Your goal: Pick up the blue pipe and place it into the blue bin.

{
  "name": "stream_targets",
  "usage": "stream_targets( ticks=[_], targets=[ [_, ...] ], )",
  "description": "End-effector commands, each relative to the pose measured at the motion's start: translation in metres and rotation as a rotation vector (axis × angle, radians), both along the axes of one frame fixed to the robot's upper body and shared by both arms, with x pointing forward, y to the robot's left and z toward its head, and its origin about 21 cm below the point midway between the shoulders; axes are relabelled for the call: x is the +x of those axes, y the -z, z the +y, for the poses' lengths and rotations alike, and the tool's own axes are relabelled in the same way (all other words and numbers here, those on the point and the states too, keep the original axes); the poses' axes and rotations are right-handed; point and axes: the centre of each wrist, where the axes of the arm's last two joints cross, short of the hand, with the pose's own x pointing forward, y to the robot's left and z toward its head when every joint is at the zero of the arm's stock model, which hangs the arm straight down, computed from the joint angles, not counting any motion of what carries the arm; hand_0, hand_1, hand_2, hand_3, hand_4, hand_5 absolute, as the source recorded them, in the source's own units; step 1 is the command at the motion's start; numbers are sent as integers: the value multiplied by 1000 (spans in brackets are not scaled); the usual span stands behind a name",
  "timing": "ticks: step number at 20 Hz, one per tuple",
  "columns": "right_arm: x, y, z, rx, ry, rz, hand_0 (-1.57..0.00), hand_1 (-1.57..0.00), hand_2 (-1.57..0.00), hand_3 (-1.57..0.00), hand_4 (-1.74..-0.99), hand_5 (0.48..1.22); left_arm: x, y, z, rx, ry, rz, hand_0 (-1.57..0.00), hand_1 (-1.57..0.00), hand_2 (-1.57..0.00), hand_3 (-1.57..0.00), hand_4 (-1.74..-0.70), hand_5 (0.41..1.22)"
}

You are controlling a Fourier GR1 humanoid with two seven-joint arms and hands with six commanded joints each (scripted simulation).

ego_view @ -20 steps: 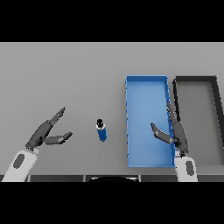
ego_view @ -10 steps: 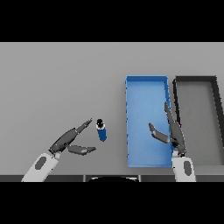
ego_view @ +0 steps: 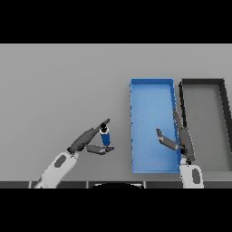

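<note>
The blue pipe (ego_view: 105,137), a short upright cylinder with a dark cap, stands on the grey table left of the blue bin (ego_view: 152,88). My left hand (ego_view: 86,140) reaches it from the lower left, open, with straight fingers beside the cap and the thumb just below the pipe's base. The pipe sits between fingers and thumb, not clasped. The blue bin is a long shallow tray with nothing in it. My right hand (ego_view: 181,138) hovers open over the bin's right wall, near its front end.
A black bin (ego_view: 202,84) of the same shape lies right beside the blue bin, at the table's right edge. The grey table (ego_view: 63,90) spreads bare to the left and far side.
My left hand has moved right and forward from the table's lower left up to the pipe, fingers now bracketing it. The right hand has barely shifted.
</note>
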Motion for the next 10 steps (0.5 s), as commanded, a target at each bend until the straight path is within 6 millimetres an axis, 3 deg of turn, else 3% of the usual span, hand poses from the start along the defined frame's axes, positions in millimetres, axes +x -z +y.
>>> stream_targets(
  ticks=[1,4,7,9,10],
  targets=[
    [2,0,-2,4,-1,5,1,1,1,1,-1220,639,-1,2,-3,14,-1,-4,1,1,1,1,-1076,435],
    [-2,1,-2,-6,2,1,1,1,1,1,-1214,645,3,6,-9,0,10,0,1,1,1,1,-1062,420],
    [2,2,-3,-7,9,11,1,1,1,1,-1207,650,2,12,-21,-56,20,6,1,1,1,1,-1107,463],
    [-2,5,-5,-7,-2,4,1,1,1,1,-1213,655,6,14,-27,-119,2,16,1,-41,-151,-121,-1186,550],
    [-2,5,-6,1,-1,2,1,1,1,1,-1217,655,6,13,-31,-153,-2,28,-10,-156,-308,-276,-1243,613]
  ],
)
